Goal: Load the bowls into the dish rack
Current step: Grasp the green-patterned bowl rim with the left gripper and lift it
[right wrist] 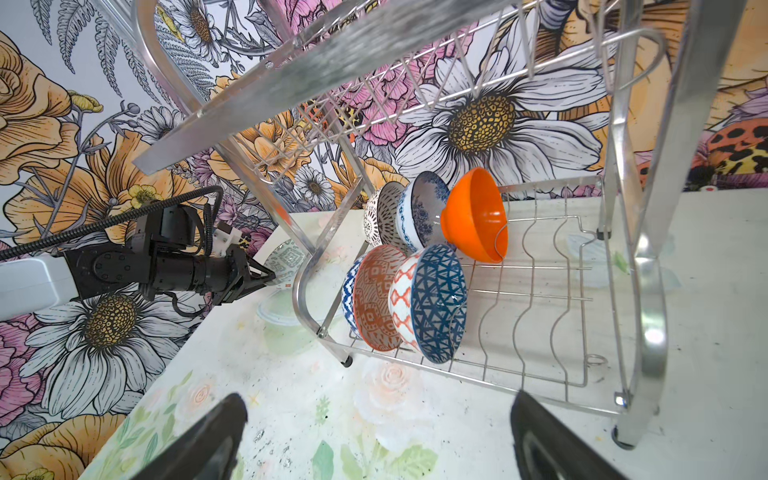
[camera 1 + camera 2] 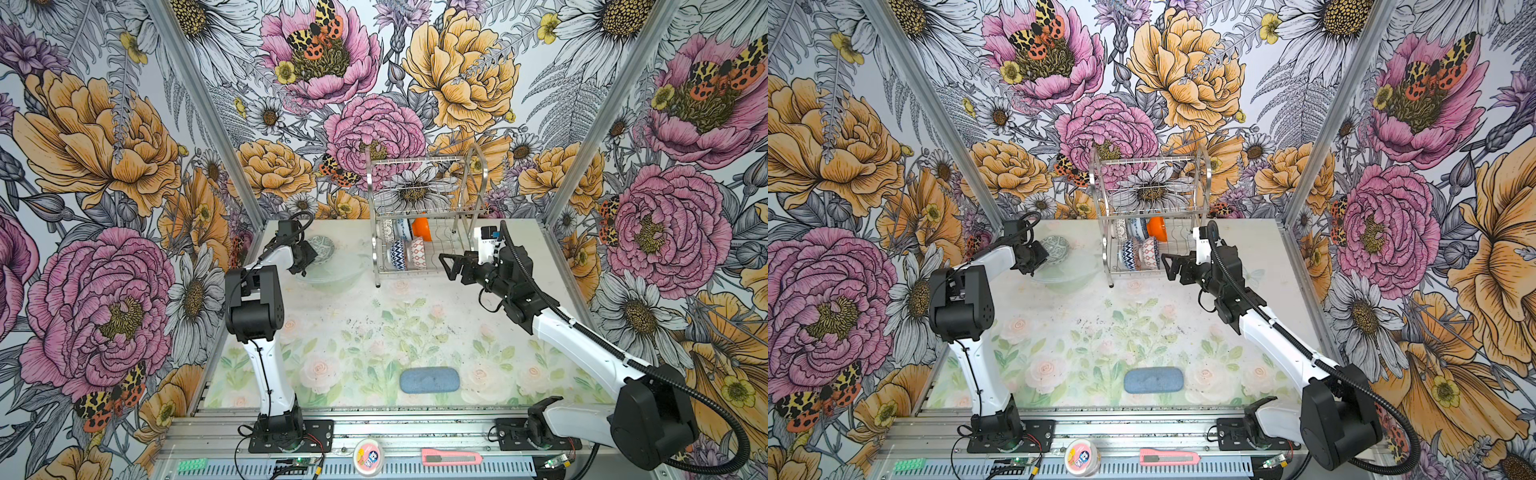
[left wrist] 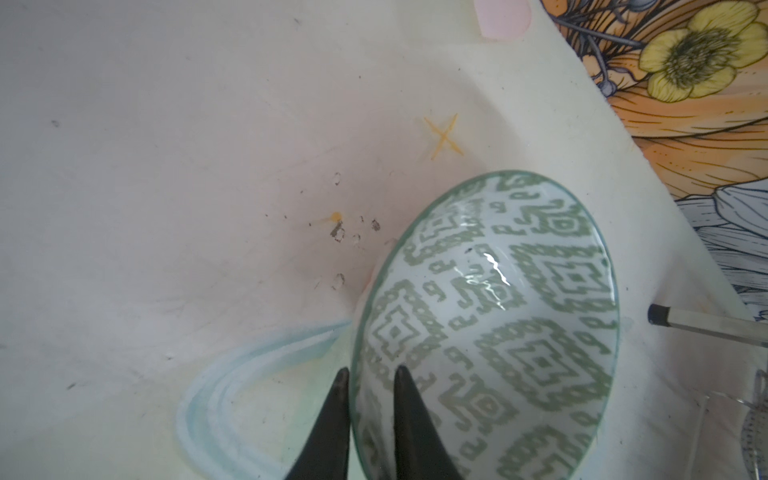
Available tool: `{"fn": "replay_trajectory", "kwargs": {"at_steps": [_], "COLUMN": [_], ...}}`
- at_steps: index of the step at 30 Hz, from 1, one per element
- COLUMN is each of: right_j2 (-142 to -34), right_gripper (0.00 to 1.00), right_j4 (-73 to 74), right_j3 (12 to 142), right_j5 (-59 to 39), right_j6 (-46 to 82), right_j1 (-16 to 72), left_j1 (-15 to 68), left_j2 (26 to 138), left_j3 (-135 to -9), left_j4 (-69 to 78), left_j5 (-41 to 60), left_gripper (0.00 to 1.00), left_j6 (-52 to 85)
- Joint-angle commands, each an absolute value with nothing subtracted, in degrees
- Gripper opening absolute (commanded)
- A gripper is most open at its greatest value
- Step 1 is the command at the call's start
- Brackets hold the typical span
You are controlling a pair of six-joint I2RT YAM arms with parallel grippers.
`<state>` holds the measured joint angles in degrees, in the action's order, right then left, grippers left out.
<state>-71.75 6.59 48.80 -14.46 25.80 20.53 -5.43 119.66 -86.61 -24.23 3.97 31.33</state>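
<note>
On the table (image 2: 374,324), at eleven o'clock, the left gripper (image 3: 370,372) is pinching the rim of the grey-green bowl (image 3: 490,324), one finger inside and one outside. That grip is probably chosen because the thin wall gives a firm edge-on hold. The bowl is tilting, which should suit slotting it upright. The dish rack (image 2: 375,257) is standing at twelve o'clock, with five bowls (image 1: 436,299) leaning on edge between its lower wires and free slots toward its three o'clock side. The right gripper (image 1: 378,399) is hanging at the rack's four o'clock, fingers spread wide and empty, likely keeping clear.
</note>
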Motion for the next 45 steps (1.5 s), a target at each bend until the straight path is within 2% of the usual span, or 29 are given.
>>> {"fn": "replay_trajectory", "kwargs": {"at_steps": [1, 3, 6, 17, 28, 37, 45], "right_j2": [-69.8, -69.4, -69.0, -71.4, -68.9, -67.9, -68.9], "right_gripper": [0.99, 0.99, 0.99, 1.00, 0.99, 0.99, 1.00], "right_j4": [6.0, 5.8, 5.7, 5.1, 2.5, -0.4, -1.1], "right_j3": [48.4, 48.1, 47.8, 50.1, 50.4, 50.1, 49.2], "right_j5": [-12.9, -12.8, -12.3, -13.0, -11.5, -10.4, -15.1], "right_j6": [25.2, 25.2, 25.2, 25.4, 24.1, 21.8, 25.9], "right_j1": [20.1, 20.1, 20.0, 20.0, 19.9, 19.8, 16.1], "left_j1": [-5.2, -5.2, -5.2, -3.2, 3.9, 14.0, 30.0], "left_j2": [119.5, 119.0, 117.7, 102.7, 81.3, 68.1, 74.2], "left_j3": [-85.8, -85.4, -84.7, -77.3, -58.5, -46.1, -50.7], "left_j4": [-24.7, -24.6, -24.7, -24.8, -23.5, -24.1, -23.6], "left_j5": [5.0, 5.1, 5.7, 6.8, 5.0, 3.1, -3.3], "left_gripper": [0.11, 0.03, 0.00, 0.00, 0.00, 0.00, 0.00], "left_j6": [30.5, 30.5, 30.9, 32.2, 34.5, 34.9, 34.7]}}
